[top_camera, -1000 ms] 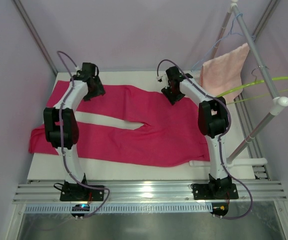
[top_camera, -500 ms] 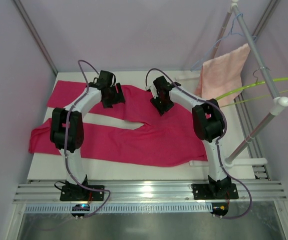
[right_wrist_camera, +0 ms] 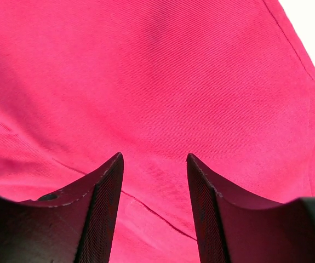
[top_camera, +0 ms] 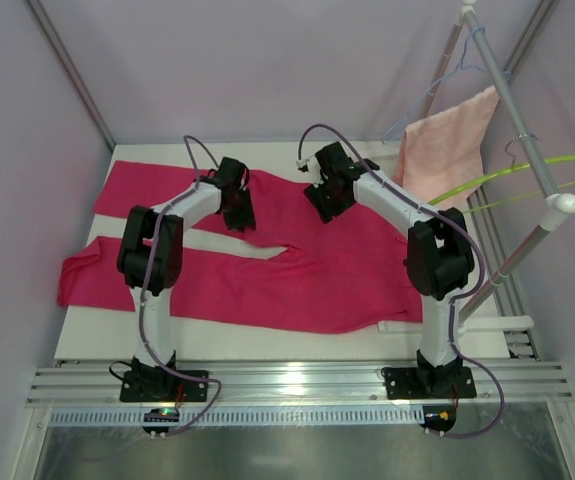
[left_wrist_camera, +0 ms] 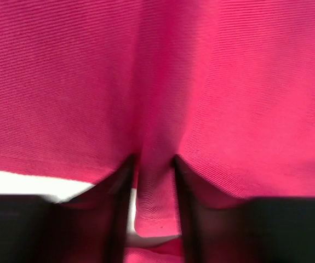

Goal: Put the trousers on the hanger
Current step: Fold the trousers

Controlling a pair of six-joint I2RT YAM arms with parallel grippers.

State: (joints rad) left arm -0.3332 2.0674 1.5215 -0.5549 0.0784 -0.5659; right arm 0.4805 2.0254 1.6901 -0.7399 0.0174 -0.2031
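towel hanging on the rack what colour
The towel is pale salmon pink; shows best in the top external view.

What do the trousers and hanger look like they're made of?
Trousers: woven cloth, matte, probably cotton twill; fine diagonal ribs show up close, and it creases softly. Hanger: thin lime bar, smooth; plastic or coated wire, too small to tell.

The trousers are bright magenta-pink with a fine diagonal rib in the weave; the hanger, lime green; the towel, pale salmon-pink; the wire hanger, light blue; the counter, white; left arm and right arm, white with black joints; left gripper and right gripper, black.
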